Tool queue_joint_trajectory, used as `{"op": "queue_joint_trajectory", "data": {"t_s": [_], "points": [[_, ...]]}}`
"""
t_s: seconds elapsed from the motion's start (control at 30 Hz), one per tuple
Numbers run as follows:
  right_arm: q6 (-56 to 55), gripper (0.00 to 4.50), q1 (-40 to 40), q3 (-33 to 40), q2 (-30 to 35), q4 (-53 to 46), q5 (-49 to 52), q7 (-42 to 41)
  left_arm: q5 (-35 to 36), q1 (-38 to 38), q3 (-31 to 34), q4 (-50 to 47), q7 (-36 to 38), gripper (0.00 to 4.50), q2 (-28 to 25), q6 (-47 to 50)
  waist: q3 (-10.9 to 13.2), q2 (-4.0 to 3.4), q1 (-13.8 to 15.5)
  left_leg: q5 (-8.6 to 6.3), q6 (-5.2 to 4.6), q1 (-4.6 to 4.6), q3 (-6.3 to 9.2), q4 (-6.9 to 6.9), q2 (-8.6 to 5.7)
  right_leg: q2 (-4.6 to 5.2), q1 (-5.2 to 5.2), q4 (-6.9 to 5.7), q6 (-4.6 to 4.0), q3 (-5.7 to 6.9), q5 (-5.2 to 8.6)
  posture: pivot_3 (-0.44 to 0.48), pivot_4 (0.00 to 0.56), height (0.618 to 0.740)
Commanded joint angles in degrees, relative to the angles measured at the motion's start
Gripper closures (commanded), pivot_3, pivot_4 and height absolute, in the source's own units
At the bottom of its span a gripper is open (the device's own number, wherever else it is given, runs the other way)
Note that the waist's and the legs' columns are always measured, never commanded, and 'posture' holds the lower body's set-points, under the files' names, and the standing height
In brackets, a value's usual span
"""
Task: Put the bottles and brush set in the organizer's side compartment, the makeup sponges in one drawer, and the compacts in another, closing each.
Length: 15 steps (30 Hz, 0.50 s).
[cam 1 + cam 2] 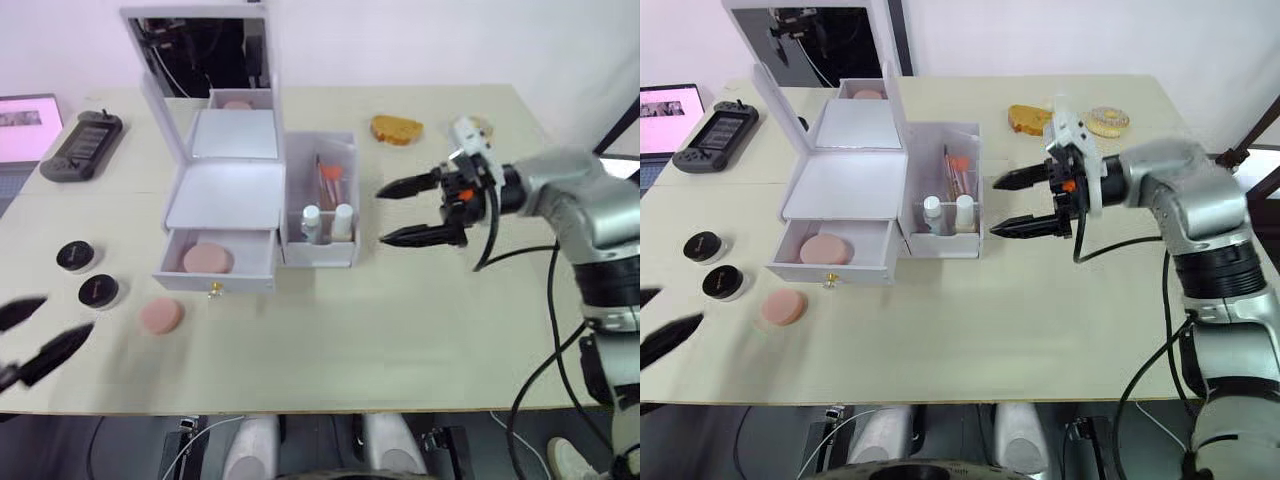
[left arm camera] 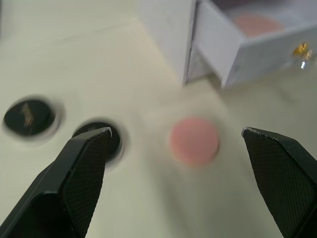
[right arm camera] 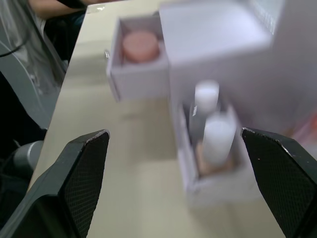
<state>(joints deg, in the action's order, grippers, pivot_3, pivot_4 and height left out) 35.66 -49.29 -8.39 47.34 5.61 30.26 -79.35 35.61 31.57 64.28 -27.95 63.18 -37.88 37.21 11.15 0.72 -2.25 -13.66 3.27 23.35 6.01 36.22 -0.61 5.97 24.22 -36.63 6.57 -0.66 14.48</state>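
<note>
Left gripper (image 1: 35,340) jaws apart, empty, near loose sponge (image 1: 161,315) on tabletop (image 1: 400,320); 2nd sponge (image 1: 207,258) in open drawer (image 1: 215,265); compacts (image 1: 98,291) just beside; right gripper (image 1: 410,211) open by side compartment (image 1: 320,245). Risk: wide jaws could clip a compact; flat puff may slip.

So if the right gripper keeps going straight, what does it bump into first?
Probably the bottles standing in the organizer's side compartment; the open right gripper points straight at them, though depth is hard to judge.

Both head views look down from 6 o'clock over the table (image 1: 400,330). Each wrist view sits close and low; both share the organizer (image 1: 840,190).
</note>
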Motion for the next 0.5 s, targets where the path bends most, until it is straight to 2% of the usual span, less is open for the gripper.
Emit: {"op": "queue_joint_trajectory", "data": {"t_s": [0.03, 0.1, 0.17, 0.33, 0.5], "points": [[-6.6, 0.00, -2.7, 2.3, 2.9, 5.8, -4.1, -2.4, -1.3, 3.8, 6.3, 5.9, -0.6, 0.05, 4.4, -9.3, 0.0, 0.00, 0.0, 0.01, 0.00, -0.09, 0.02, 0.00, 0.11, -0.11, -0.02, -0.05, -0.14, 0.01, -0.01, 0.000, 0.150, 0.740], [-9.4, 0.00, -2.1, 1.5, 4.5, 10.8, -6.4, -4.8, -1.0, 4.0, 8.8, 12.3, -2.9, 0.05, 6.4, -12.9, -0.1, 0.10, -0.1, 0.00, 0.00, -0.26, -0.05, -0.03, 0.27, -0.24, -0.15, 0.01, -0.29, 0.01, -0.06, 0.000, 0.150, 0.740], [-10.2, 0.00, -2.1, 2.4, 4.3, 13.7, -6.7, -4.8, -0.5, 4.5, 8.3, 15.2, -2.9, 0.05, 6.3, -15.6, -0.1, 0.18, -0.3, -0.01, 0.00, -0.52, -0.08, -0.11, 0.36, -0.34, -0.41, 0.16, -0.32, 0.01, -0.04, 0.000, 0.150, 0.740], [-13.8, 0.00, 0.9, 5.1, 5.3, 18.3, -9.2, -2.4, -1.0, 2.2, 6.3, 23.6, -4.9, 0.05, 3.4, -20.2, -0.1, 0.16, -0.2, -0.02, 0.00, -0.78, -0.11, -0.13, 0.38, -0.35, -0.65, 0.21, -0.33, -0.03, -0.05, 0.000, 0.150, 0.740], [-15.0, 0.00, 7.1, 8.5, 6.8, 19.3, -9.5, -1.0, -0.4, -1.2, 2.6, 27.5, -5.5, 0.05, 0.2, -21.6, -0.1, 0.16, -0.2, -0.02, 0.01, -0.79, -0.15, -0.18, 0.38, -0.35, -0.73, 0.33, -0.32, -0.07, -0.06, 0.000, 0.150, 0.740]]}}
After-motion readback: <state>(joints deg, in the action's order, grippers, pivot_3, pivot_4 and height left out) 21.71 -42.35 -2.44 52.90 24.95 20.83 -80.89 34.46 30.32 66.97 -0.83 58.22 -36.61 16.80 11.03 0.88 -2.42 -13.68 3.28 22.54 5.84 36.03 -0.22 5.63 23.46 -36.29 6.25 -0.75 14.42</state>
